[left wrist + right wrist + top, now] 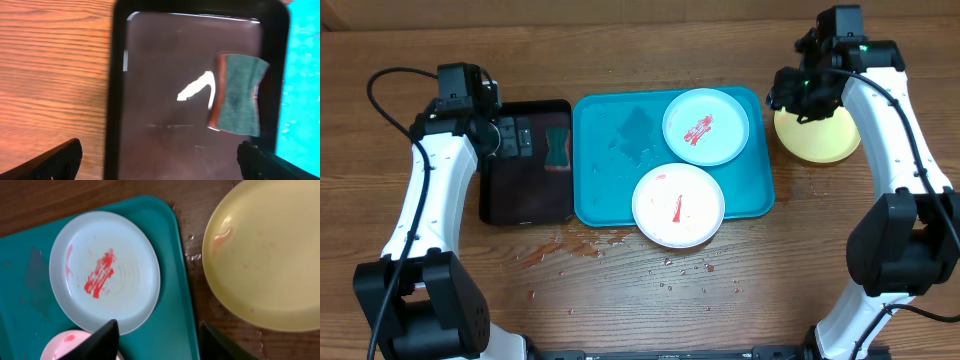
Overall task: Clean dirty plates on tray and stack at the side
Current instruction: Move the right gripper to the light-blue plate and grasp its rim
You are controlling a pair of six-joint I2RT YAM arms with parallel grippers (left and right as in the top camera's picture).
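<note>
The yellow-green plate (265, 255) is set on the worktop (770, 290) just right of the tray (605, 190), on which the smeared mint plate (706, 126) and white plate (678, 205) are seen. The mint plate is found just left of the right jaws, parted and empty; the left jaws are held wide above the black tray

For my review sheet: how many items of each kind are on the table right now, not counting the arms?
Plates: 3 (mint green plate, white plate, yellow-green plate)
Trays: 2 (turquoise tray, black tray)
Sponges: 1 (sponge in the black tray)
Total: 6
</note>
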